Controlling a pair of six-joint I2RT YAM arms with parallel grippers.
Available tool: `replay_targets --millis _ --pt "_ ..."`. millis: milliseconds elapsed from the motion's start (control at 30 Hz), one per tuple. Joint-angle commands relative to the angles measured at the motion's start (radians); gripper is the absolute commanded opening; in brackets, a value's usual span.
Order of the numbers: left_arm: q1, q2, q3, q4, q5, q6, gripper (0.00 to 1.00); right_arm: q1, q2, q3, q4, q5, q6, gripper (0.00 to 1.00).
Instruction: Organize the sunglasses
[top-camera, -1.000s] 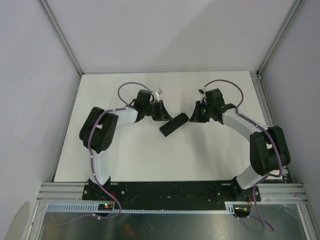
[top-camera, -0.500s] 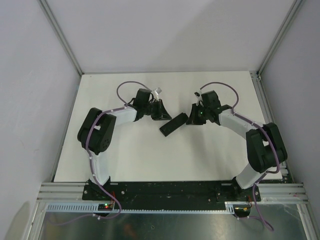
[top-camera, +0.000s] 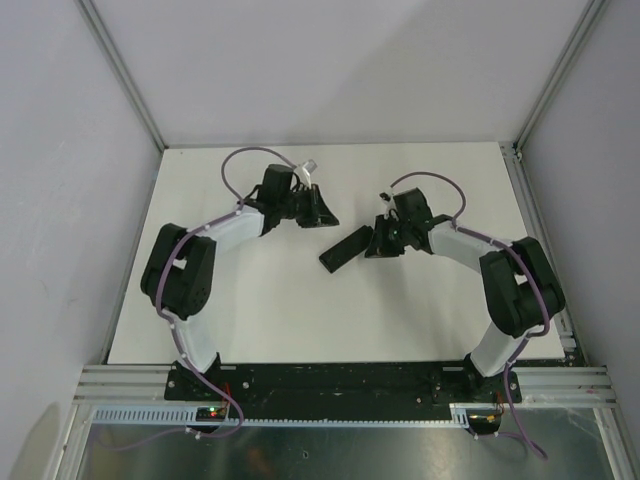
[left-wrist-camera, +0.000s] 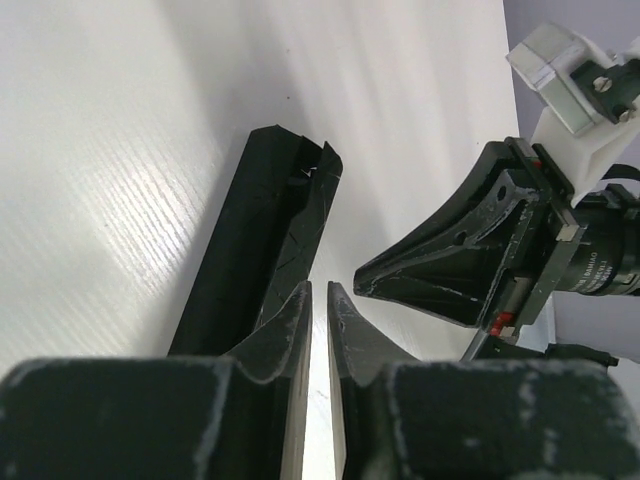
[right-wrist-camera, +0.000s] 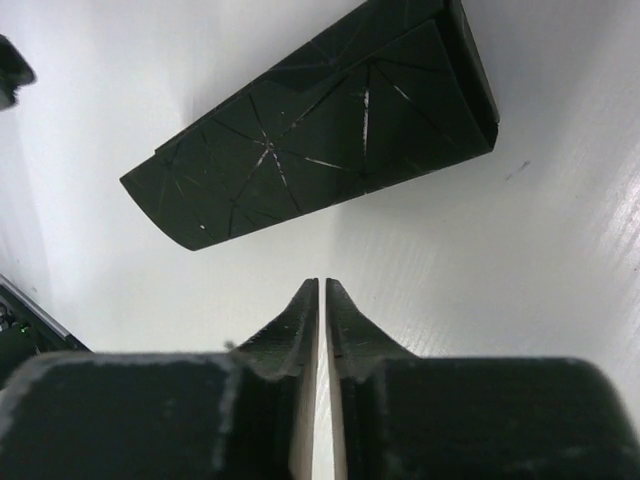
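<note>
The black case (top-camera: 347, 247) lies closed and slanted at the middle of the white table. It also shows in the left wrist view (left-wrist-camera: 262, 235) and in the right wrist view (right-wrist-camera: 320, 130). No sunglasses show in any view. My left gripper (top-camera: 322, 214) is shut and empty, just up and left of the case's far end; its fingertips (left-wrist-camera: 318, 290) hover beside the case. My right gripper (top-camera: 376, 243) is shut and empty, close to the case's right end, its tips (right-wrist-camera: 321, 283) a short gap from the case. The right gripper also shows in the left wrist view (left-wrist-camera: 450, 262).
The white tabletop (top-camera: 260, 310) is bounded by grey walls at the left, back and right with aluminium posts (top-camera: 120, 75). A black rail (top-camera: 340, 380) with both arm bases runs along the near edge.
My left gripper has moved away from the case toward the back of the table. My right gripper has moved left, closer to the case's right end. The case has not moved.
</note>
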Motion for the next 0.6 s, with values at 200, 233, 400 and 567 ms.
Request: replay_targets --millis 200,233,400,567 --pt "0.02 -0.369 -0.179 -0.035 -0.236 0.074 0.53 -0.011 -0.375 -0.127 0.029 0.162 -0.028 0.68" --pt "0.022 -0.433 -0.209 -0.035 -0.272 0.078 0.74 -0.017 -0.43 -0.149 0.025 0.194 -0.031 0.83" --pt "0.035 -0.718 -0.377 -0.047 -0.447 0.115 0.99 -0.061 -0.749 -0.235 -0.037 0.352 -0.061 0.99" --pt "0.051 -0.995 -0.474 -0.092 -0.594 0.14 1.0 -0.07 -0.98 -0.254 -0.123 0.566 -0.064 0.99"
